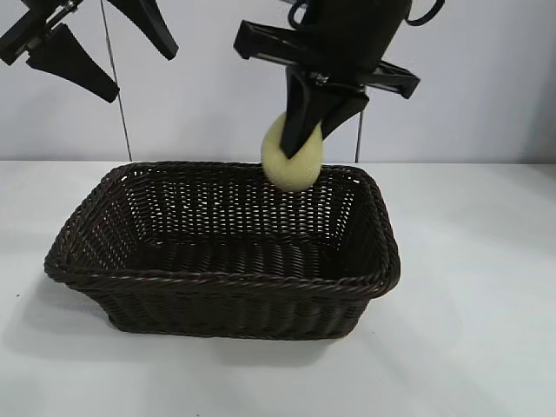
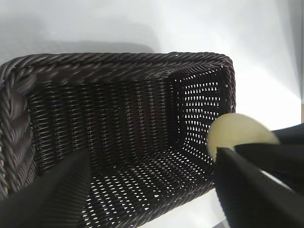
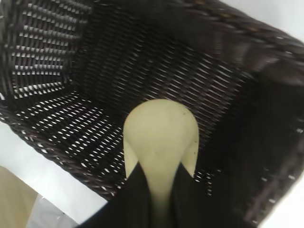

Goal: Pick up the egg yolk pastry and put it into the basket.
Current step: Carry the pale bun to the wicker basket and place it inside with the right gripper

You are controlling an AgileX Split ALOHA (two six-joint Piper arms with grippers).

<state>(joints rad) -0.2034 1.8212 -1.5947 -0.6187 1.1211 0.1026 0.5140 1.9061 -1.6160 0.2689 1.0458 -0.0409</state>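
Note:
The egg yolk pastry point(image 1: 291, 163), a pale yellow rounded lump, hangs just above the far rim of the basket point(image 1: 217, 280), right of its middle. My right gripper point(image 1: 311, 139) is shut on the pastry from above, its black fingers squeezing it. In the right wrist view the pastry point(image 3: 159, 135) bulges out past the fingertips of that gripper point(image 3: 160, 190), with the basket's woven floor point(image 3: 71, 118) below. My left gripper point(image 1: 139, 74) stays high at the back left, open and holding nothing. Its wrist view looks down into the basket point(image 2: 118, 64) and catches the pastry point(image 2: 240, 132) at one end.
The dark brown wicker basket holds nothing inside. It stands on a white table point(image 1: 469, 330) with bare surface all round. A thin vertical rod point(image 1: 117, 95) rises behind the basket at the left, against a pale wall.

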